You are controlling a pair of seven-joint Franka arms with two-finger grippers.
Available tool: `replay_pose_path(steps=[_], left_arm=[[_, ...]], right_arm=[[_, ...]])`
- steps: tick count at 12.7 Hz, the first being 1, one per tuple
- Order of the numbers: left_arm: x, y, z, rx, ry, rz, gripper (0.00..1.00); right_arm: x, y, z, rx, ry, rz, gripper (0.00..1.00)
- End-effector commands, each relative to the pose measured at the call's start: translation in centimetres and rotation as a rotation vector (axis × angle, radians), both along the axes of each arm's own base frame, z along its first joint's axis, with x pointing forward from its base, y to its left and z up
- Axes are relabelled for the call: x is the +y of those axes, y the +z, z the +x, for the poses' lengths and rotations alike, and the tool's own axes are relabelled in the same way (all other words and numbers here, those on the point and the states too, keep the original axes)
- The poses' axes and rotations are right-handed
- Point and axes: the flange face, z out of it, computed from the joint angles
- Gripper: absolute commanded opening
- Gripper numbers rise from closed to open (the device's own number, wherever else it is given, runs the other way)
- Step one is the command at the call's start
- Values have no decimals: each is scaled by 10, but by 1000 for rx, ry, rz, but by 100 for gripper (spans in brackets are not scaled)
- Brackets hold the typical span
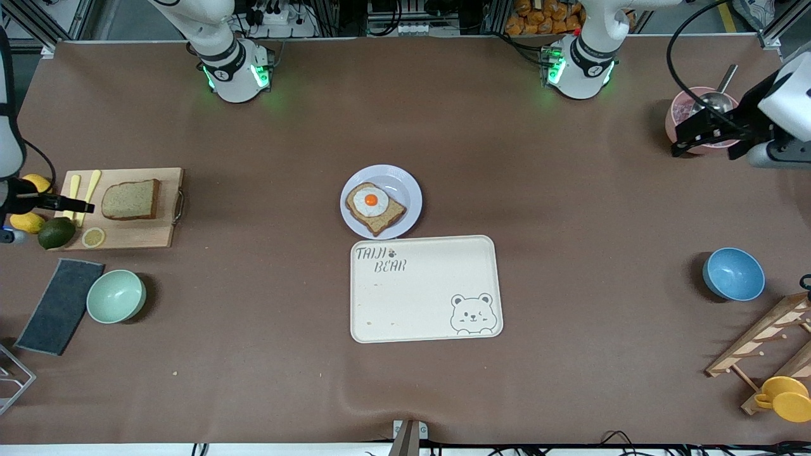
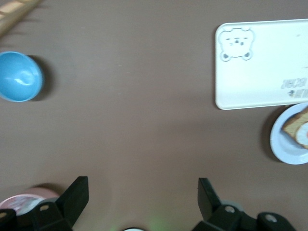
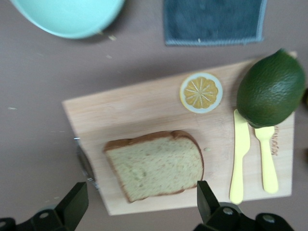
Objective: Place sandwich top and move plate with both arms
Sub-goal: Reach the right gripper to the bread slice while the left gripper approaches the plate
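Bread for the sandwich top point(image 1: 131, 199) lies flat on a wooden cutting board point(image 1: 142, 237) near the edge of the table at the right arm's end, beside a yellow knife and fork point(image 3: 252, 156), a lemon slice point(image 1: 93, 237) and an avocado point(image 1: 56, 232). The right gripper point(image 3: 139, 204) hangs over that board with its fingers spread wide, holding nothing. The plate point(image 1: 405, 196) sits mid-table, carrying the egg-topped slice point(image 1: 374, 207), its rim just beside the bear-printed tray point(image 1: 424, 297), which lies nearer the front camera. The left gripper point(image 2: 142, 199) hovers wide open and empty over the pink bowl point(image 1: 681, 114), toward the table corner by the left arm's base.
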Motion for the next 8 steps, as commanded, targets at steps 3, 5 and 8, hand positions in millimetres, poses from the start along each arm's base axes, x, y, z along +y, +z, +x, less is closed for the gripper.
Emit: replay_pose_path(steps=[3,5,8], left_arm=[[-11,-38,7,23,17,-30,100],[-16,-55,17,53,31,-99,100],[-32,-78,31,72,43,-192,100]], right_arm=[[-23,-69,-18,61,136,39,100],[-34,-92,-23,48,193,57,100],[-49,-108,-35,42,255,92,100]])
